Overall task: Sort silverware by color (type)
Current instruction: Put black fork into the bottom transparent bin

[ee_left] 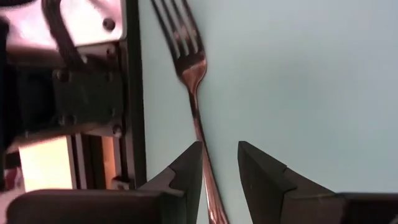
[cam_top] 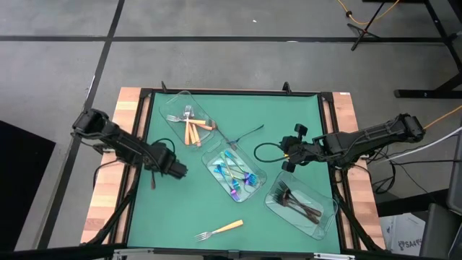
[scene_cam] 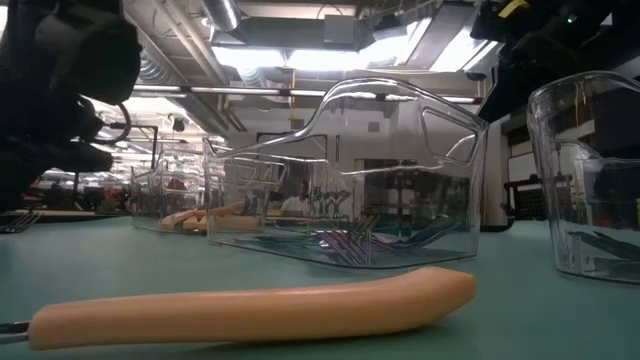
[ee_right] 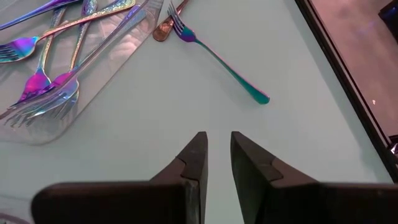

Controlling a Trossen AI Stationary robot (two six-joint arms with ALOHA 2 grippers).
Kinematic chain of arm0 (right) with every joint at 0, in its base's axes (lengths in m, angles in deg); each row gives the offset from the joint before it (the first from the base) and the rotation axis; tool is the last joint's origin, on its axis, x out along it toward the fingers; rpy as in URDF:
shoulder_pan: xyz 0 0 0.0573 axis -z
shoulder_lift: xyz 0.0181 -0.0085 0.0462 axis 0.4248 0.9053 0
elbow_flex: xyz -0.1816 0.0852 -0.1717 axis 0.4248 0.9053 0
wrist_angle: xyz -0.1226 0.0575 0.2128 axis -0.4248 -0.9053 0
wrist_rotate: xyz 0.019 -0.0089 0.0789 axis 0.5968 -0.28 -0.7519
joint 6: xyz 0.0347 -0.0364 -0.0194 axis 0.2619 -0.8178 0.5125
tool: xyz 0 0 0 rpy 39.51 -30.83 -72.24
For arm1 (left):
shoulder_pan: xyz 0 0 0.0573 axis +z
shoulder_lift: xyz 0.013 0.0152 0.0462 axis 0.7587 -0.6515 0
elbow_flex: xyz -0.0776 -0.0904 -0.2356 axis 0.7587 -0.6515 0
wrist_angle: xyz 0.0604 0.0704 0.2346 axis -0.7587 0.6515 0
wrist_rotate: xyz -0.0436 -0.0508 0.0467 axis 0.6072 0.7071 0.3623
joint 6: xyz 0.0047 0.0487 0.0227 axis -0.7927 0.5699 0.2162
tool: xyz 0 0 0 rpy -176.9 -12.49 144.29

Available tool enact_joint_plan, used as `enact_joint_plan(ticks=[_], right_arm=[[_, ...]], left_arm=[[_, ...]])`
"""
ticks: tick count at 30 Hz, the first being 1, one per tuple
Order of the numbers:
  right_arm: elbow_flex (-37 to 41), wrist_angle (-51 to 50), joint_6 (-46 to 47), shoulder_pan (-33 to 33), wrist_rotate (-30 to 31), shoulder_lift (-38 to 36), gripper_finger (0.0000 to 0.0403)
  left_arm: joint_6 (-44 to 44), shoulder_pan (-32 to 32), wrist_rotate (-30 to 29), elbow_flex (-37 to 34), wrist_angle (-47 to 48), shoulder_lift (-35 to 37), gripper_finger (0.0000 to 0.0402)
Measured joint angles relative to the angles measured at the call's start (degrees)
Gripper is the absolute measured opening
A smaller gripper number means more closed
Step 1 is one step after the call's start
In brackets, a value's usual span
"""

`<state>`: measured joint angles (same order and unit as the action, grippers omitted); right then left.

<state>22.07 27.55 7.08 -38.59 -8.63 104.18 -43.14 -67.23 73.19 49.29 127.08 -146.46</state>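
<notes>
From above, the green surface (cam_top: 180,209) carries three clear plastic rectangular trays in a diagonal row. The far tray (cam_top: 189,115) holds orange-handled forks with silver heads (cam_top: 192,128). The middle tray (cam_top: 232,173) holds iridescent blue-purple utensils (cam_top: 234,175). The near tray (cam_top: 302,206) holds dark grey-black metal forks (cam_top: 294,201). One more orange-handled fork (cam_top: 219,230) lies alone near the front edge. The left pincer (cam_top: 177,170) is low over the left side of the surface; the right pincer (cam_top: 290,153) is between the middle tray and the right edge.

At table height, the lone fork's orange handle (scene_cam: 250,305) lies across the foreground, and the middle tray (scene_cam: 350,170) stands behind it.

In the left wrist view, a dark metal fork (ee_left: 189,68) lies flat beside the black frame (ee_left: 132,93). Its handle passes close along one finger of the left pincer (ee_left: 219,163). The fingers stand a little apart and do not clamp it.

In the right wrist view, the right pincer (ee_right: 218,149) hangs over bare green with a narrow gap and holds nothing. An iridescent fork (ee_right: 217,59) lies on the surface just outside the middle tray (ee_right: 74,118).
</notes>
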Motion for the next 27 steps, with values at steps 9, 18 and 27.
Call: enact_joint_plan(ticks=[9, 18, 27], right_arm=[[0.0, 0.0, 0.0, 0.0, 0.0, 0.0, 0.0057], [0.0, 0.0, 0.0, 0.0, 0.0, 0.0, 0.0057], [0.0, 0.0, 0.0, 0.0, 0.0, 0.0, 0.0057]], left_arm=[[-18.5, -6.1, 2.7, 0.0, 0.2, 0.0, 0.0096], [-23.7, -8.0, 2.7, -4.4, -2.5, 0.0, 0.0096], [-23.9, -6.8, 2.4, -6.5, -3.9, 0.0, 0.0096]])
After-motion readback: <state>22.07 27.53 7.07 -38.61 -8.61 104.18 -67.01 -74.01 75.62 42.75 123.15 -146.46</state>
